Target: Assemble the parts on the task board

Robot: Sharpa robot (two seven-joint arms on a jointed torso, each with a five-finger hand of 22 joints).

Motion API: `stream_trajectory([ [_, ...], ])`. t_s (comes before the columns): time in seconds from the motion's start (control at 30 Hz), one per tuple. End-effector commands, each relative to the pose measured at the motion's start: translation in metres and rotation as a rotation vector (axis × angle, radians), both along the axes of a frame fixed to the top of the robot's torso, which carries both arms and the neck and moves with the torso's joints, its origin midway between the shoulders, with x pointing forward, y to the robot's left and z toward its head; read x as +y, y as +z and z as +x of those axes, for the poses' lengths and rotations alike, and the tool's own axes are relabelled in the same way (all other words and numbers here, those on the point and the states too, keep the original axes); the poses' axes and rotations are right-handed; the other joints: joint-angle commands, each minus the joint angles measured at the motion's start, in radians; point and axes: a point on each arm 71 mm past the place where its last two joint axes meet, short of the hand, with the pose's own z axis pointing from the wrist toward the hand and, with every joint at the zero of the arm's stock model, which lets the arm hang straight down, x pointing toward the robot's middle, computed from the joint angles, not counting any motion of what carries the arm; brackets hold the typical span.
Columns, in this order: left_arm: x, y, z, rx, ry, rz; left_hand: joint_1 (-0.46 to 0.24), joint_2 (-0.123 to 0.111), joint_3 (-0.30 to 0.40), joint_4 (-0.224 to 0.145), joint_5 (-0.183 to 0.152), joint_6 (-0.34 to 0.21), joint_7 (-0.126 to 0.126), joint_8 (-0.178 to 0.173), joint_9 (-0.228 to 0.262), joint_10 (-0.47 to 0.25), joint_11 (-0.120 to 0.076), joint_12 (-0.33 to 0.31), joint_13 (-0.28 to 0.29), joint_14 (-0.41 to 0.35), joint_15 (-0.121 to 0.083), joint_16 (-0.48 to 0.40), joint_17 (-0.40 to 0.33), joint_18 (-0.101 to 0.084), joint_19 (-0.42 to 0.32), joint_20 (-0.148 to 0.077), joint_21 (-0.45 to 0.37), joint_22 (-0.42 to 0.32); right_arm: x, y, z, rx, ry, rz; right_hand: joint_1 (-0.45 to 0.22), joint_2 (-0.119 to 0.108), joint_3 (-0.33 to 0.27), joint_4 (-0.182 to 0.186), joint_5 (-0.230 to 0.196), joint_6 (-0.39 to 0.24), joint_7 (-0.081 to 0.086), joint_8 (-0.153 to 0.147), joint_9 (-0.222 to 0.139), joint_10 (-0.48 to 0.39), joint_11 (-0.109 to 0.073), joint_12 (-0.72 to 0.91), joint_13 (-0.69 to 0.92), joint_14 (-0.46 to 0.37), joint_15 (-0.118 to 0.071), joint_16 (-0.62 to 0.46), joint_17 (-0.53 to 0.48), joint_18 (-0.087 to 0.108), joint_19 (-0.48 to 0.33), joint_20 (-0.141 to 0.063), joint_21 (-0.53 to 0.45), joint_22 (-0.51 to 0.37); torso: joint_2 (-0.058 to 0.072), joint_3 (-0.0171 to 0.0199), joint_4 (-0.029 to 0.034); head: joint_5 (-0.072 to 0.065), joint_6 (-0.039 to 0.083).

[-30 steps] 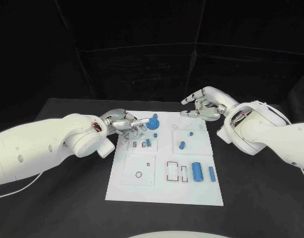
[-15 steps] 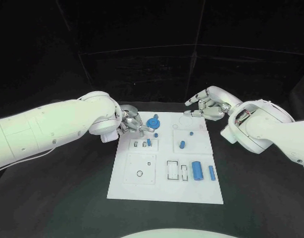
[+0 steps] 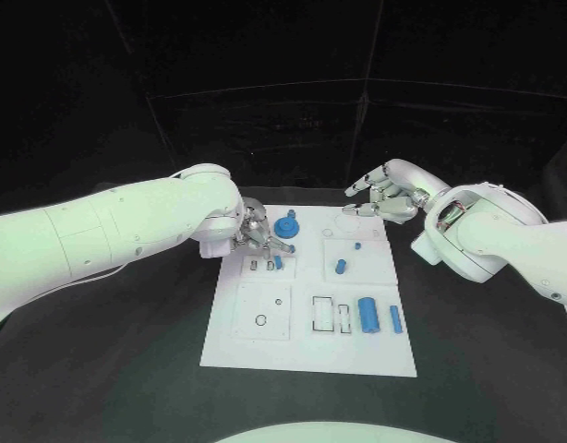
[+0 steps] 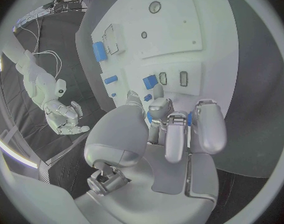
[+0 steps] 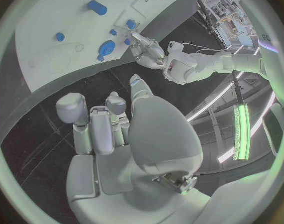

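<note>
Left hand [image 3: 255, 236] sits low over the board's [image 3: 310, 355] far-left slots, fingers empty, apparently reaching for a small blue part [image 4: 151, 81]. Right hand [image 3: 385, 196] hovers empty, fingers loosely curled, past the far-right corner. Next comes closing the fingers on the part to pick it up.

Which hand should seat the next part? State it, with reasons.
Left, probably. The left hand is already over the task board, fingers beside the small blue parts by the slots. The right hand hangs beyond the board's far corner, holding nothing.
</note>
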Motion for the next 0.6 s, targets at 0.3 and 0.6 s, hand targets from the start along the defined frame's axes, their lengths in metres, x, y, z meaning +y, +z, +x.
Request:
stream_trajectory([
  [0.3, -0.006, -0.004, 0.003, 0.068, -0.038, 0.065, 0.016, 0.023, -0.001, -0.007, -0.002, -0.021, 0.001, 0.015, 0.014, -0.005, 0.002, -0.003, -0.004, 0.107, -0.007, 0.003, 0.263, -0.006, 0.004, 0.002, 0.004, 0.000, 0.002, 0.000, 0.001, 0.006, 0.002, -0.004, 0.009, 0.004, -0.010, 0.000, 0.018, 0.007, 0.000, 0.002, -0.001, -0.007, -0.002, -0.008, -0.005, 0.035, -0.007, -0.010, -0.006, 0.016, -0.010, 0.002, -0.011, -0.009, 0.002, -0.0013, 0.0009, -0.002, -0.009],
  [0.6, -0.012, -0.005, 0.004, 0.079, -0.052, 0.073, 0.035, 0.029, 0.007, -0.010, -0.002, -0.030, 0.001, 0.024, 0.026, -0.007, 0.002, -0.003, -0.003, 0.107, -0.006, 0.003, 0.263, -0.006, 0.002, 0.003, 0.003, 0.000, 0.003, 0.000, 0.002, 0.008, 0.003, -0.005, 0.010, 0.005, -0.012, 0.002, 0.025, 0.007, -0.001, 0.002, -0.001, -0.008, -0.002, -0.009, -0.007, 0.034, -0.007, -0.013, -0.009, 0.017, -0.011, 0.001, -0.014, -0.014, 0.001, -0.0015, 0.0017, -0.003, -0.018],
])
